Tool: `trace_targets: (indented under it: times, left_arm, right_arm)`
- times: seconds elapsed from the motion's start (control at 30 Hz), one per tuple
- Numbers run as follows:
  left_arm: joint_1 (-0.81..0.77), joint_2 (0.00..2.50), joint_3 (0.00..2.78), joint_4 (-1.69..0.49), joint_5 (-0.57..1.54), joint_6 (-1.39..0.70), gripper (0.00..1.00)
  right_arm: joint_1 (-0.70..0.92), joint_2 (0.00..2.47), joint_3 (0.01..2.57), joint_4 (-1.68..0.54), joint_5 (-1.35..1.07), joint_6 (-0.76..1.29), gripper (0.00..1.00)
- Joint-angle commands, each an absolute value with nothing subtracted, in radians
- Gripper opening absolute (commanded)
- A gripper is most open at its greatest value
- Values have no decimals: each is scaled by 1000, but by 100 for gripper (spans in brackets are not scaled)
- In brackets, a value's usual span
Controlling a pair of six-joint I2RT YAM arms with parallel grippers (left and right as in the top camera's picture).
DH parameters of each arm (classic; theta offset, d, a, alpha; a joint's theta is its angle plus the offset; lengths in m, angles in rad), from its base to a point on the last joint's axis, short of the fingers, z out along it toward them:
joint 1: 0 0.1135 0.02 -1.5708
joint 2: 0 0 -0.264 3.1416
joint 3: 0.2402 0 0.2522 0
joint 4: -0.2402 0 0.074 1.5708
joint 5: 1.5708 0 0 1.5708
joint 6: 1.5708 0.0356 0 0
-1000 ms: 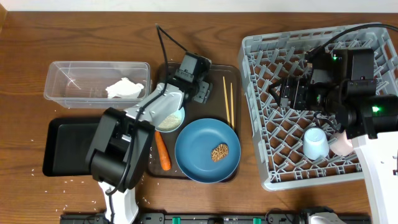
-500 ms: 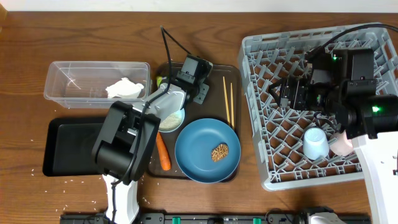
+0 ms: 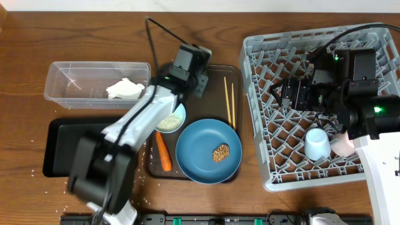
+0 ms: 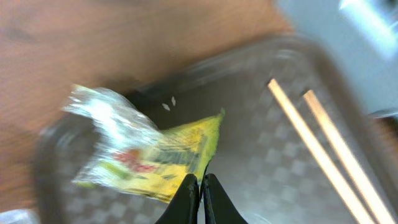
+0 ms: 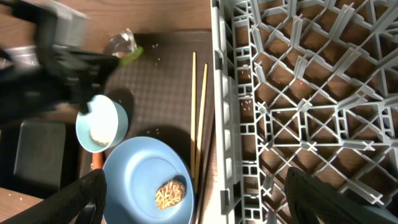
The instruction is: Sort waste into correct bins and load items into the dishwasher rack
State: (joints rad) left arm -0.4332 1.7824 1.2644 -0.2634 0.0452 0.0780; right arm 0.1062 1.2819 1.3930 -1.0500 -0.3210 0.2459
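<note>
Dishwasher rack (image 3: pixel 253 112) is taking up the right side of the table. The small light-blue cup (image 3: pixel 317 144) is standing in its near part, and the small pink cup (image 3: pixel 344 145) is sitting just beside that, partly hidden by the right arm. The right gripper (image 5: pixel 196 186) is hovering over the rack's left half with its jaws spread wide and nothing between them.

The brown serving tray (image 3: pixel 212 103) is lying in the middle of the table. On it, the large blue plate (image 3: pixel 200 150) is carrying the brown food lump (image 3: pixel 220 153) and the light-blue bowl (image 3: pixel 170 119) is holding rice. The orange carrot (image 3: pixel 163 152) is lying just left of the plate, and the chopsticks (image 3: pixel 229 101) are lying side by side near the tray's right edge.

To the left, the clear tub (image 3: pixel 69 84) is holding the crumpled white tissue (image 3: pixel 125 89), and the black tray (image 3: pixel 62 147) is sitting just in front of it.

The left gripper (image 4: pixel 200 182) is reaching over the serving tray's far left corner. Its jaws are clenching an edge of the silver and yellow-green wrapper (image 4: pixel 155 155), though the wrist view is blurred. Two loose white rice grains (image 4: pixel 169 104) are lying on the tray just beyond the wrapper.
</note>
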Motion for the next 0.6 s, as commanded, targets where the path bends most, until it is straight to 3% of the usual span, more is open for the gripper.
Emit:
trace_targets:
  times: [0.0,0.57]
  left_arm:
    - [-428,1747,1266,-279,4,66,6]
    - [-417,1632,1267,-318,-14,-22,6]
  right_arm:
    - [119,1283,1393,-1048,-318,258,85]
    - [119,1283,1393,-1045,-318,258,85]
